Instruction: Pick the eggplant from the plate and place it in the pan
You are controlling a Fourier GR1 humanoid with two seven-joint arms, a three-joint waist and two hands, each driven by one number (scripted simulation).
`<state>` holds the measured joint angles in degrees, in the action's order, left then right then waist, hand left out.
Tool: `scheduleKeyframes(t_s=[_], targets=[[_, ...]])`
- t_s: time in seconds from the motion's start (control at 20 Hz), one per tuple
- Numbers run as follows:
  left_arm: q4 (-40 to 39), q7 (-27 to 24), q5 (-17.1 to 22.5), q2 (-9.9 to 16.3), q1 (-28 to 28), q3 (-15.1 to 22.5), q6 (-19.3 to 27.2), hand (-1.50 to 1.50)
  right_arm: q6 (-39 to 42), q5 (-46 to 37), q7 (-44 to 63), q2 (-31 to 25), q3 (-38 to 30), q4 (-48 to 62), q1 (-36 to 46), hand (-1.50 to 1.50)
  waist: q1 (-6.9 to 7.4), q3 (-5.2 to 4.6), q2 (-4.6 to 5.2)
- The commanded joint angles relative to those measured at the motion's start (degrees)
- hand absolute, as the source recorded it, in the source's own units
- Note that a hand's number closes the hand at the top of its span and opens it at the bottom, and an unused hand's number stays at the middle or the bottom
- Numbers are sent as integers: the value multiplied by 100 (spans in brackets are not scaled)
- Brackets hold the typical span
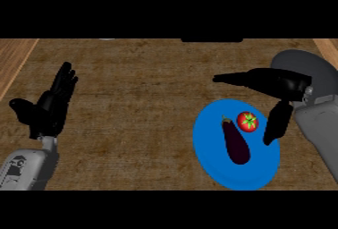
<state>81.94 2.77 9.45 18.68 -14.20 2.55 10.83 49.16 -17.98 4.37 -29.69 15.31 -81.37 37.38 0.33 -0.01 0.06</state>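
Task not started. Eggplant (235, 144) lies on the blue plate (211, 156), just beside a tomato (248, 121). Right hand (274, 87) hangs over the plate's far right side, spread open, thumb pointing down past the tomato, holding nothing. Left hand (49, 105) rests open at the view's left, fingers up. Left to do: grasp, lift, carry to the pan (300, 62). The pan is a grey disc at upper right, partly hidden behind the right hand and forearm; handle not visible.

Eggplant (235, 142) on plate (211, 156), tomato (248, 121) just right; pan (300, 60) behind.
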Motion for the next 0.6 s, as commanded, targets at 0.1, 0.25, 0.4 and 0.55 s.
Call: scheduleKeyframes(t_s=[0.1,0.25,0.4,0.55], targets=[[62,-51,-121,-139,174,-139,-129,0,329,-416,-144,379,-60,446,179,-150,7,0,-2],[444,304,-235,-153,248,-83,-55,0,393,-762,-603,225,131,412,-104,-150,9,2,-4],[403,165,-240,-246,315,-103,-162,0,92,-1202,-1128,214,380,404,-490,-150,7,2,0],[222,135,-312,-232,63,-259,-213,0,9,-1563,-1565,61,382,475,-494,-150,-8,2,0]])
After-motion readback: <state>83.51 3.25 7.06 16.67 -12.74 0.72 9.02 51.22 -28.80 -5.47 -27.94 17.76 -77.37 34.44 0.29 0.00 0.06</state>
